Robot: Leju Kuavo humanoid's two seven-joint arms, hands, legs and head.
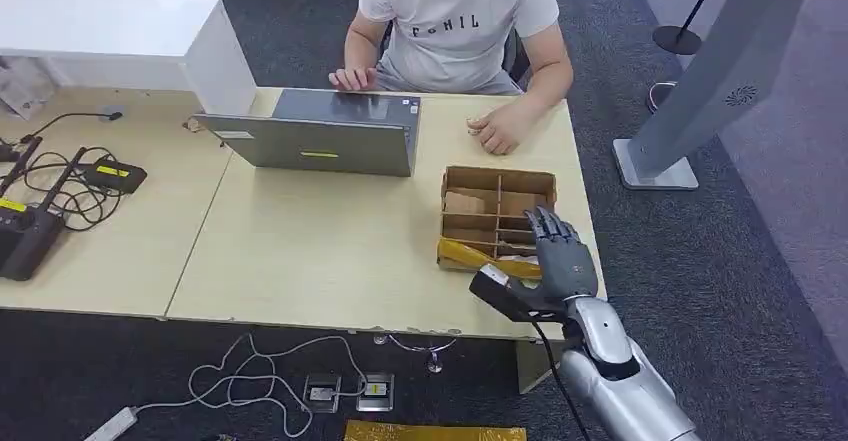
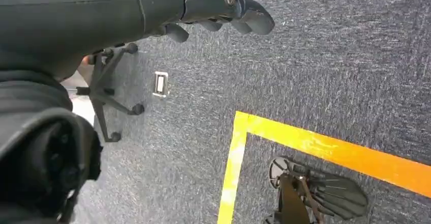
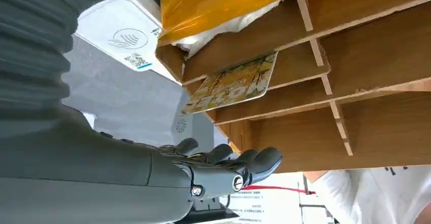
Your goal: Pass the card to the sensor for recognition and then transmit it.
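Note:
A card (image 3: 235, 83) with a yellow picture leans in a slot of the wooden divider box (image 1: 500, 175), which stands on the table's right end. My right hand (image 1: 562, 255) hovers over the box's near right corner with its fingers stretched out and apart, holding nothing; in the right wrist view this hand (image 3: 203, 169) is a short way from the card without touching it. A white sensor panel (image 3: 122, 31) with a contactless mark sits beside the box at that same corner. My left hand (image 2: 218, 8) hangs over the carpet, holding nothing.
A person (image 1: 455, 21) sits across the table, one hand (image 1: 497, 131) resting near the box. A grey laptop (image 1: 320, 141) stands mid-table. Yellow plastic (image 1: 468, 255) lies at the box's near edge. Black devices and cables (image 1: 40, 211) crowd the left end.

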